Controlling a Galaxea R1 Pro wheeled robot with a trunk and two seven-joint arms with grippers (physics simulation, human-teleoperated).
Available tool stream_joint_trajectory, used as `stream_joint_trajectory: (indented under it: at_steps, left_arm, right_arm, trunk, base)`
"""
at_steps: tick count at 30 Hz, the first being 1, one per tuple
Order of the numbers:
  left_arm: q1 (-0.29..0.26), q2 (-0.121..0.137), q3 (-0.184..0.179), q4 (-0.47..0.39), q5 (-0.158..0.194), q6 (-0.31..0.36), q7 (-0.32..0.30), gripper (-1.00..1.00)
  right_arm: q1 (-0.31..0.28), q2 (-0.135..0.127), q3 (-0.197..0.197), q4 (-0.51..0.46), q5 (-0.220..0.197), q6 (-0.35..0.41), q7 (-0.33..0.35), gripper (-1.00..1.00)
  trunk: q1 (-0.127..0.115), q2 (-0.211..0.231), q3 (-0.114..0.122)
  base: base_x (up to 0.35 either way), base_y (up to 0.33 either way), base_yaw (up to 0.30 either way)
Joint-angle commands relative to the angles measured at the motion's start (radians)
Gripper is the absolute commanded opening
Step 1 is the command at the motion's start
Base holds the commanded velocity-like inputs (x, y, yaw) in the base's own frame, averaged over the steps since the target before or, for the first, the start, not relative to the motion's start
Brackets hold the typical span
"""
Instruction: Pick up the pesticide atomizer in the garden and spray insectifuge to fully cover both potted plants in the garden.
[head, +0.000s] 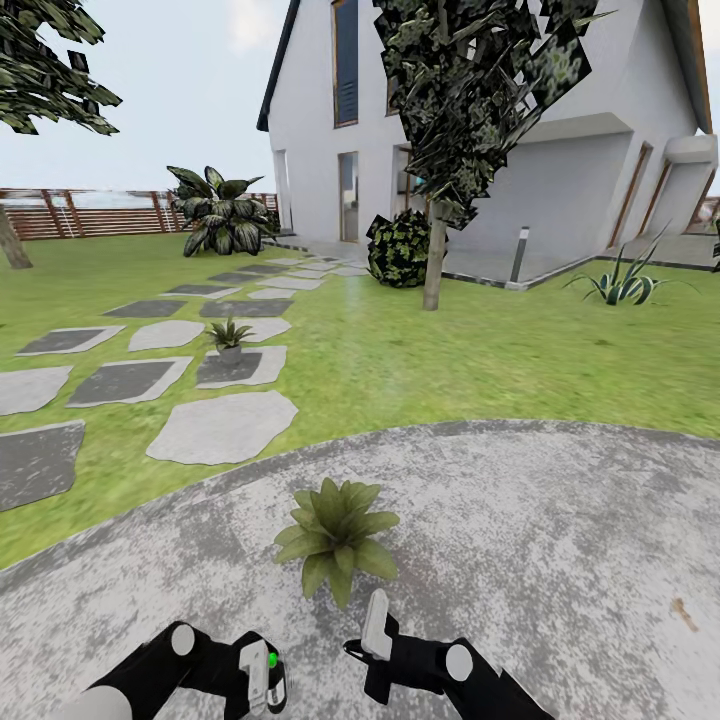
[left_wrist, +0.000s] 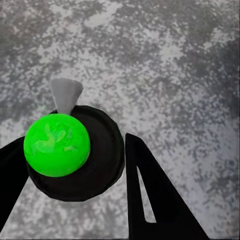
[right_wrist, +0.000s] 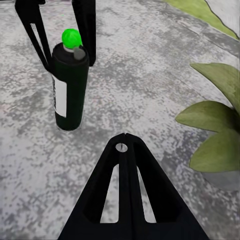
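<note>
The pesticide atomizer (right_wrist: 69, 85) is a dark green bottle with a white label, a bright green cap and a grey nozzle, standing upright over the grey paved patch (head: 560, 540). My left gripper (left_wrist: 75, 142) is shut on it, one black finger pressed against each side; the same gripper (head: 262, 672) sits at the bottom of the head view. My right gripper (right_wrist: 122, 137) is shut on nothing, a little to the bottle's right (head: 377, 608). One potted plant (head: 335, 535) stands on the paving just ahead of both grippers. The other potted plant (head: 230, 338) sits farther off on a stepping stone.
Grey stepping stones (head: 222, 428) run over the lawn (head: 450, 350) toward a white house (head: 560, 150). A thin tree trunk (head: 433, 265), a dark bush (head: 400, 248), a grey post (head: 518, 255) and a striped agave (head: 625, 282) stand ahead. A brown fence (head: 90, 212) lines the far left.
</note>
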Motion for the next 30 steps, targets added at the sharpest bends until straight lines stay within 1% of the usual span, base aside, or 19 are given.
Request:
stream_joint_trajectory:
  at_steps: [1,3,4,8,9,13,15,16,18,19,20,21,23,24,25,26,27,29,30]
  left_arm:
    - [0.000,0.012,0.000,-0.001,-0.005,-0.008,-0.001,-1.00]
    - [0.002,0.043,0.000,-0.001,-0.005,-0.015,-0.001,-1.00]
    - [0.003,0.059,0.000,-0.001,-0.005,-0.016,-0.001,-1.00]
    - [0.003,0.107,0.000,-0.008,-0.005,-0.016,-0.001,-1.00]
    - [0.003,0.114,0.001,-0.010,-0.005,-0.015,0.000,-1.00]
    - [0.003,0.120,0.013,-0.014,0.003,-0.010,0.014,-1.00]
    - [0.003,0.118,0.044,-0.010,0.007,-0.005,0.068,-1.00]
    - [0.003,0.115,0.071,-0.006,0.008,-0.002,0.115,-1.00]
    - [0.003,0.112,0.108,-0.002,0.011,0.001,0.174,-1.00]
    - [0.003,0.109,0.135,-0.001,0.013,0.004,0.207,-1.00]
    - [0.003,0.107,0.154,-0.001,0.016,0.005,0.225,-1.00]
    - [0.003,0.098,0.185,0.000,0.027,0.007,0.249,-1.00]
    - [0.003,0.087,0.232,0.001,0.051,0.011,0.276,-1.00]
    - [0.003,0.083,0.270,0.001,0.069,0.021,0.297,-1.00]
    - [0.003,0.080,0.308,0.002,0.084,0.044,0.314,-1.00]
    - [0.003,0.078,0.333,0.002,0.093,0.067,0.323,-1.00]
    - [0.003,0.075,0.364,0.001,0.104,0.115,0.332,-1.00]
    - [0.001,0.069,0.387,0.000,0.114,0.195,0.338,-1.00]
    - [-0.001,0.066,0.392,-0.002,0.119,0.235,0.339,-1.00]
  right_arm:
    - [0.000,0.000,-0.001,0.000,0.010,-0.006,-0.001,-1.00]
    - [0.000,-0.001,-0.002,0.000,0.010,-0.006,-0.001,-1.00]
    - [0.000,-0.001,-0.002,0.000,0.010,-0.006,-0.001,1.00]
    - [0.000,-0.002,-0.003,0.001,0.010,-0.007,-0.001,1.00]
    - [0.000,-0.002,-0.004,0.002,0.010,-0.007,-0.003,1.00]
    - [0.000,-0.005,-0.010,0.008,0.010,-0.007,-0.013,1.00]
    - [0.000,-0.012,-0.011,0.013,0.008,-0.007,-0.058,1.00]
    - [0.000,-0.021,-0.019,0.027,0.006,-0.007,-0.113,1.00]
    - [0.000,-0.034,-0.044,0.060,0.005,-0.007,-0.199,1.00]
    - [0.000,-0.038,-0.074,0.101,0.004,-0.008,-0.266,1.00]
    - [0.000,-0.040,-0.099,0.137,0.004,-0.008,-0.311,1.00]
    - [0.000,-0.043,-0.141,0.198,0.003,-0.009,-0.377,1.00]
    - [0.000,-0.047,-0.202,0.279,0.003,-0.009,-0.458,1.00]
    - [0.000,-0.052,-0.240,0.332,0.003,-0.009,-0.511,1.00]
    - [0.000,-0.065,-0.264,0.376,0.003,-0.010,-0.559,1.00]
    - [0.001,-0.077,-0.273,0.400,0.003,-0.010,-0.590,1.00]
    - [0.002,-0.095,-0.282,0.429,0.001,-0.011,-0.633,1.00]
    - [0.003,-0.118,-0.295,0.460,-0.001,-0.012,-0.680,1.00]
    - [0.004,-0.126,-0.309,0.473,-0.001,-0.012,-0.693,1.00]
  trunk:
    - [0.000,0.000,-0.001]
    - [0.000,0.000,-0.001]
    - [0.000,0.000,-0.001]
    - [0.000,0.000,-0.001]
    - [0.000,0.000,-0.001]
    - [0.000,0.000,-0.001]
    - [0.000,0.000,-0.001]
    - [0.000,0.000,-0.001]
    - [0.000,0.000,-0.001]
    - [0.000,0.000,-0.001]
    - [0.000,0.000,-0.001]
    - [0.000,0.000,-0.001]
    - [0.000,0.000,-0.001]
    - [0.000,0.000,-0.001]
    - [0.000,0.000,-0.001]
    - [0.000,0.000,-0.001]
    - [0.000,0.000,-0.001]
    - [0.000,0.000,-0.001]
    - [0.000,0.000,-0.001]
  base:
    - [0.000,0.000,0.000]
    - [0.000,0.000,0.000]
    - [0.000,0.000,0.000]
    - [0.000,0.000,0.000]
    - [0.000,0.000,0.000]
    - [0.000,0.000,0.000]
    - [0.000,0.000,0.000]
    - [0.000,0.000,0.000]
    - [0.000,0.000,0.000]
    - [0.000,0.000,0.000]
    - [0.000,0.000,0.000]
    - [0.000,0.000,0.000]
    - [0.000,0.000,0.000]
    - [0.000,0.000,0.000]
    - [0.000,0.000,0.000]
    - [0.000,0.000,0.000]
    - [0.000,0.000,0.000]
    - [0.000,0.000,0.000]
    - [0.000,0.000,0.000]
